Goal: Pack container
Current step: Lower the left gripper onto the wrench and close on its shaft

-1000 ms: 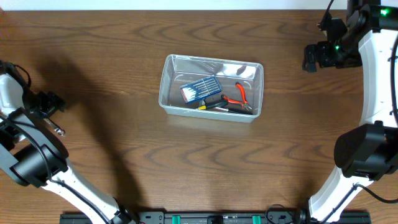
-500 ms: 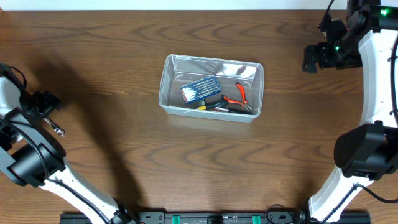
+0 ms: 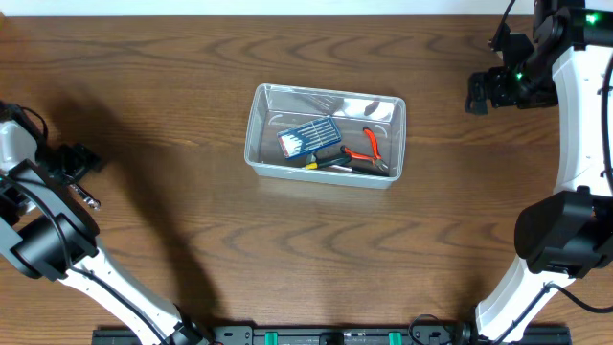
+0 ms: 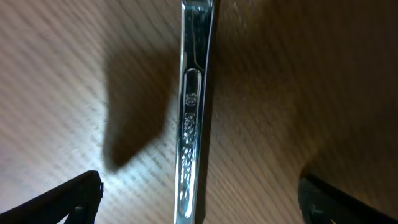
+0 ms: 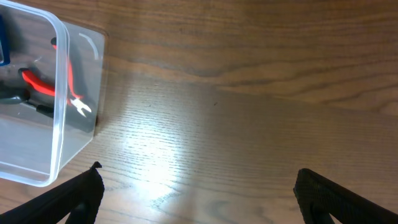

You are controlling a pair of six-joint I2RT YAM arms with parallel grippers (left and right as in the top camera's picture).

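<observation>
The clear plastic container (image 3: 261, 153) stands in the middle of the table. It holds a small blue case of screwdriver bits (image 3: 308, 136), red-handled pliers (image 3: 368, 146) and a dark tool. My left gripper (image 3: 84, 159) is at the far left, open, low over a shiny metal wrench (image 4: 194, 118) that lies on the wood between its fingers; the wrench's end shows in the overhead view (image 3: 90, 200). My right gripper (image 3: 476, 92) is open and empty at the far right, above bare table; its wrist view shows the container's corner (image 5: 60, 143) with the pliers (image 5: 43, 86) inside.
The table's far edge runs along the top of the overhead view. Both arm bases stand at the near edge. A dark shadow lies on the wood beside the left arm.
My left gripper has shifted a little lower along the table's left edge, over the wrench. The right arm and the container have not moved.
</observation>
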